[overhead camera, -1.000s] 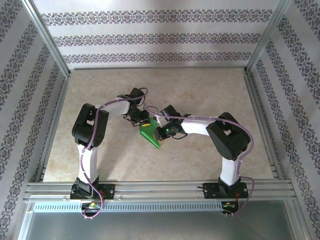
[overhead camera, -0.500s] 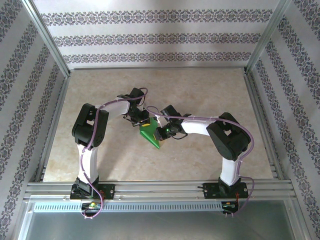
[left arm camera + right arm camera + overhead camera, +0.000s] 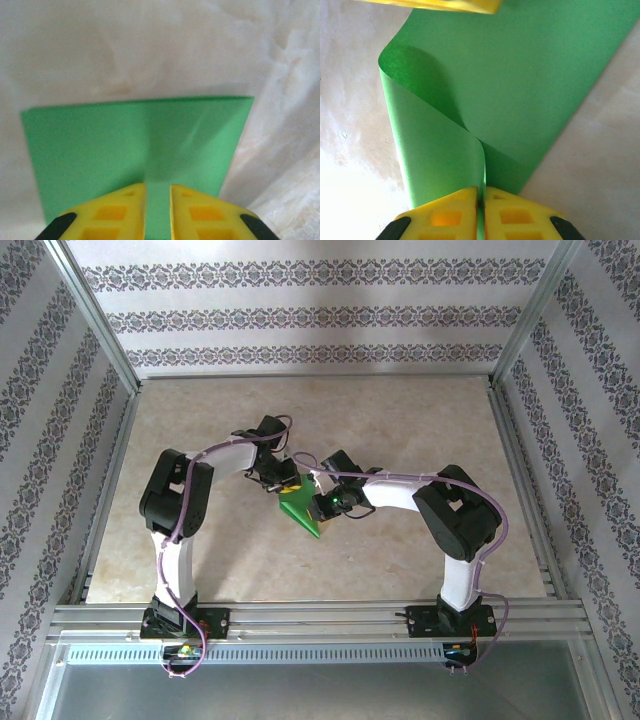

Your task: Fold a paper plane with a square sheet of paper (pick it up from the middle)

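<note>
You have a beige, marbled table (image 3: 420, 420) in front of you, closed in by wallpapered panels (image 3: 300, 320), and both arms reach in to meet near its middle.

Start with your left gripper (image 3: 158, 187). Its yellow fingers (image 3: 110, 215) stand slightly parted, with a narrow slot between them. Green shows through that slot, but the pads are not pinched on anything. It sits over the near edge of the green sheet of paper (image 3: 125, 140). From this wrist the sheet spreads away flat, with a faint crease running up from the slot.

Your right gripper (image 3: 481, 192) is slightly open, its two pads on either side of a layer of the same sheet. The flap curls up from the table in a soft roll on the left of that view. The rest of the sheet lies flat beyond it. One yellow finger of the left gripper shows at the far edge of the paper.

From above, the sheet lies on the table between the two grippers, a pointed corner aimed toward the arm bases.
</note>
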Motion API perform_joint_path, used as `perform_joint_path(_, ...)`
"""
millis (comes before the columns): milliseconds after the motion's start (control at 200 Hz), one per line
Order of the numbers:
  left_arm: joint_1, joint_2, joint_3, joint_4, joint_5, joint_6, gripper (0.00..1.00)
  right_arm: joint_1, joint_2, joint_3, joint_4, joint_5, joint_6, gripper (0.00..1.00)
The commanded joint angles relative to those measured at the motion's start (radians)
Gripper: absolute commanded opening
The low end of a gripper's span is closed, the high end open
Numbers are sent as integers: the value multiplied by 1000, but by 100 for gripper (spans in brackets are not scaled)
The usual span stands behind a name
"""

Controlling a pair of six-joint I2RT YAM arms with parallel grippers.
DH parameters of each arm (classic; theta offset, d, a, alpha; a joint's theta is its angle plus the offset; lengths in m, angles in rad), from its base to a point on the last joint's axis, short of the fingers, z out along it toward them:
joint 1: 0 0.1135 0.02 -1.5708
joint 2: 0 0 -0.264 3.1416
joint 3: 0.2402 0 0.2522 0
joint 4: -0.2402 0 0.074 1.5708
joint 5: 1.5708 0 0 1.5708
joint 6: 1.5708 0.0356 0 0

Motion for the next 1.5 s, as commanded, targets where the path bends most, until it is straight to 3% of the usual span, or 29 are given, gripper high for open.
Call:
perform_joint_path(0,25,-119,-67,56,-24,-96,26,-8,21,13,-44,20,-1,13)
perform_joint_path(255,39,-286,-255,248,25,-289,26,-8,27,16,-53,18,-8,13)
perform_joint_path(515,-46,-301,-382,415,43,-457,19,-7,32,14,-56,18,-9,13)
perform_joint_path(834,-106,-255,-396,404,27,-462,16,-8,39,22,-65,28,-9,13)
perform_joint_path(1494,-110,-226,-459,402,11,-423,15,-8,57,27,-77,31,-3,13)
